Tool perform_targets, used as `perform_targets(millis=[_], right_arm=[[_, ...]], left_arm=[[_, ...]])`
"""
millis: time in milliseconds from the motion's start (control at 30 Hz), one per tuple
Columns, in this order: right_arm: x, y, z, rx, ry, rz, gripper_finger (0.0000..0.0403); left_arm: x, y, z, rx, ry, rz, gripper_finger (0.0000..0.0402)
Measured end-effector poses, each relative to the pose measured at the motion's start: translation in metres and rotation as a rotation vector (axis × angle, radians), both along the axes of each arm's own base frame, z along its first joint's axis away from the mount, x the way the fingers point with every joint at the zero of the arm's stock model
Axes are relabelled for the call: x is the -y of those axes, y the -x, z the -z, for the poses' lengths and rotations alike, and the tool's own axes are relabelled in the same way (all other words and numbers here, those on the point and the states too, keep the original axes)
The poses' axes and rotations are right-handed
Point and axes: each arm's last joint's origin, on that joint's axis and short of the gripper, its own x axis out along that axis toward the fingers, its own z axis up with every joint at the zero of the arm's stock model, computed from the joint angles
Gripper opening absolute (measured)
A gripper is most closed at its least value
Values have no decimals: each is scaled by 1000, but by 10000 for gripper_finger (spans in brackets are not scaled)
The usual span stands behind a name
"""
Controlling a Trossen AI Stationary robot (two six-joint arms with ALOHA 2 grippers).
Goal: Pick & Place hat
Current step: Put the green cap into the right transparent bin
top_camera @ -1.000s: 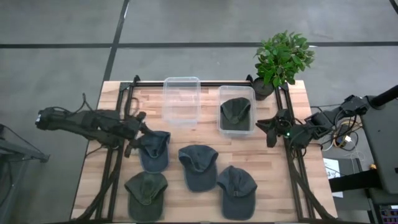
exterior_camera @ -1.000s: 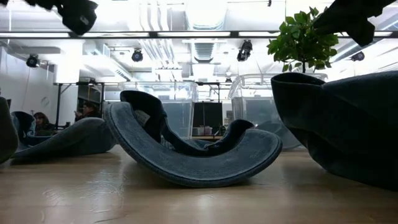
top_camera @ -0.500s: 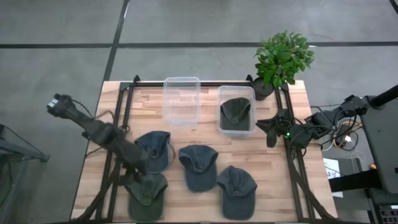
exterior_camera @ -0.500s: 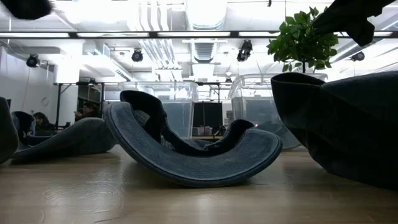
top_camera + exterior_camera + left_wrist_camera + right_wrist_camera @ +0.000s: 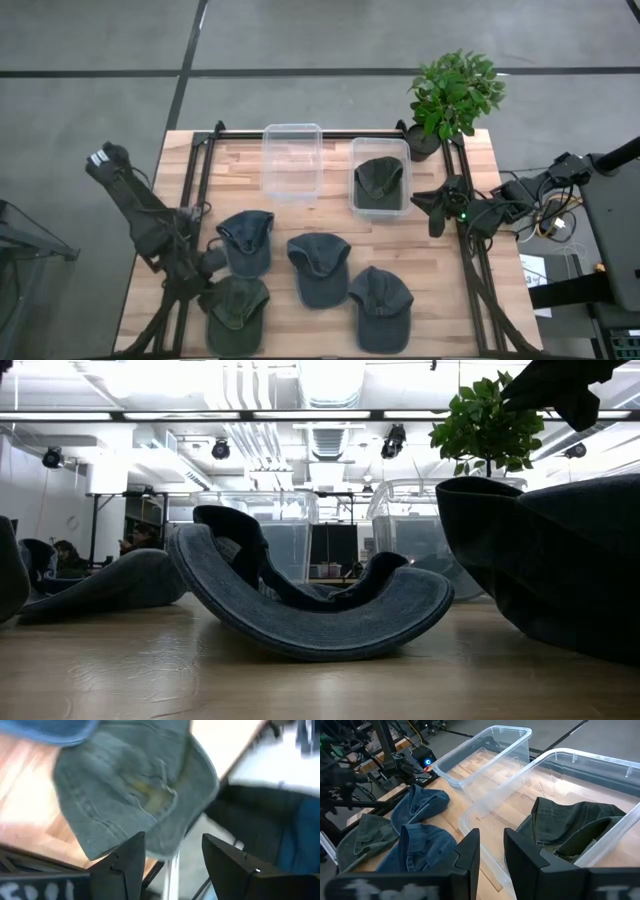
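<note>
Hats lie loose on the surface (image 5: 470, 300); left gripper (image 5: 172, 862) hangs part-open and empty above the olive hat (image 5: 135, 795), lined up to grab it; right gripper (image 5: 491, 851), part-open and empty, waits beside the filled bin (image 5: 600, 765).

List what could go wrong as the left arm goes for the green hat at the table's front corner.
1. The green hat overlaps the blue hat beside it, so the open left gripper could snag both.
2. That hat lies near the table edge and the metal frame; a push could slide it off, or the fingers could strike the frame.
</note>
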Motion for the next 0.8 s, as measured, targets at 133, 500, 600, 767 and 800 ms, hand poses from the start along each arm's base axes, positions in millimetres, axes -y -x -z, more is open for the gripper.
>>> perform_targets(millis=[133,500,600,767,800], right_arm=[[0,0,0,3,-2,0,86],[0,0,-1,7,-4,0,86],[0,0,-1,7,-4,-1,86],[0,0,-1,4,5,-5,86],[0,0,-1,5,4,-5,86]], left_arm=[[4,11,16,-161,50,-177,187],[17,18,28,-255,200,-367,187],[16,18,30,-244,189,-383,187],[15,18,33,-259,187,-402,187],[15,18,34,-259,183,-401,187]])
